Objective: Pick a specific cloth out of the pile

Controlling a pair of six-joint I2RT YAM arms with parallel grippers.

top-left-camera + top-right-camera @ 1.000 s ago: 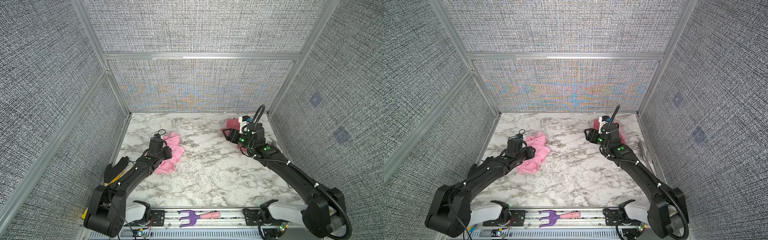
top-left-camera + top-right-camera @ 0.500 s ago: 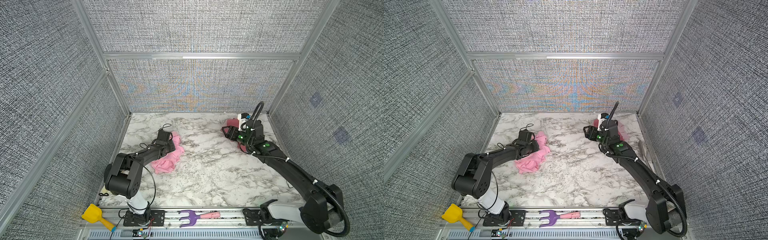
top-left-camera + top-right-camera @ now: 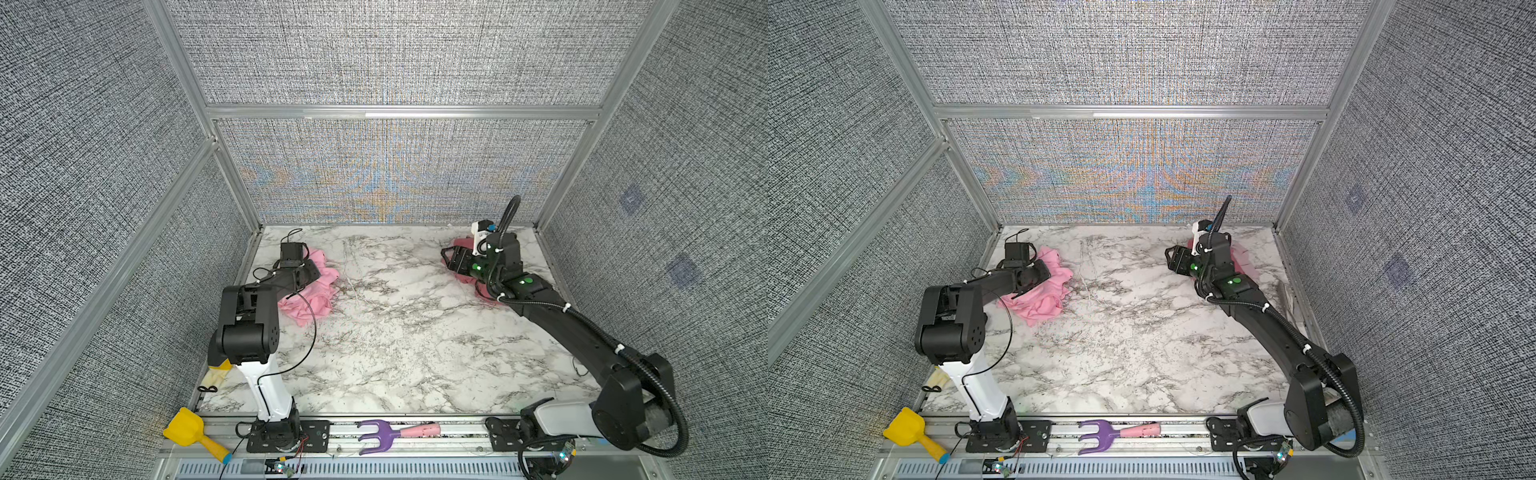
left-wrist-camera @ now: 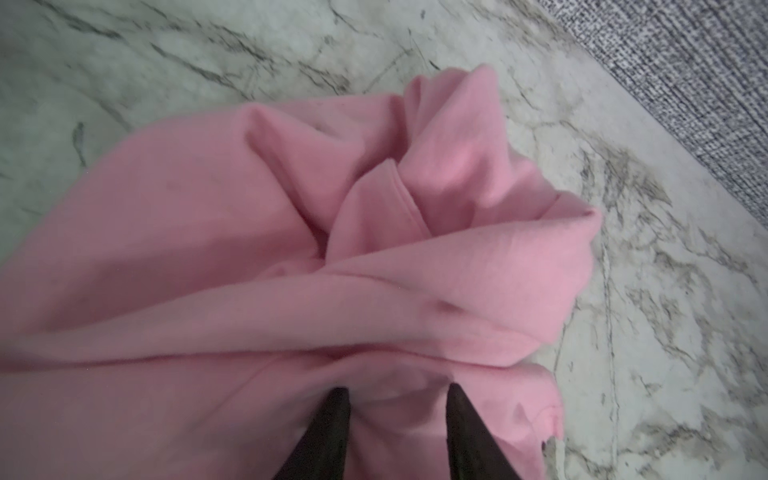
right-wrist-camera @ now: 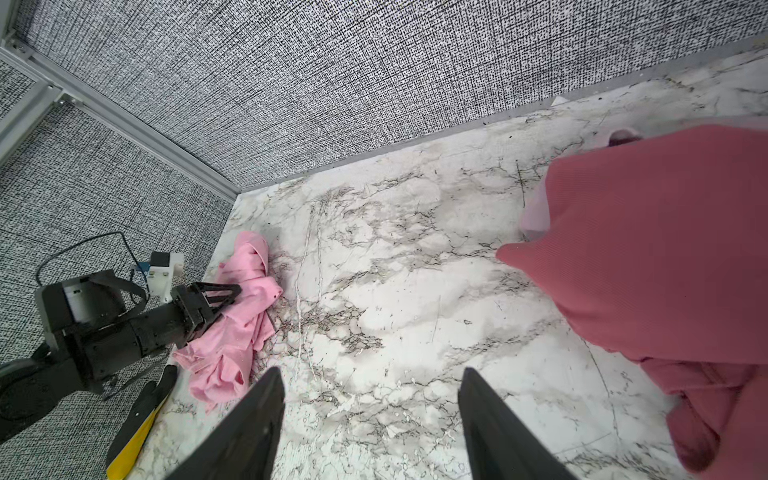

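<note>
- The light bubblegum-pink soft fabric cloth lies crumpled on the white grey-veined marble tabletop, at the left side toward the back wall in both top views; it rests in loose, overlapping folds
- The left gripper reaches low over that cloth; in the left wrist view its two black fingers stand a little apart with a bunched fold of pink fabric filling the gap between them, and the creases run in toward that spot; the fingers are not clamped on the fold
- From the right wrist view the same gripper reaches in over the middle of the pink heap
- The darker rose-red ribbed cloth sits well apart from the pink one, at the back right corner of the tabletop; the right arm covers much of it in both top views
- The right gripper is high above the edge of the rose-red cloth, pointing toward the middle of the tabletop; its fingers are wide apart, with only bare marble showing between them
</note>
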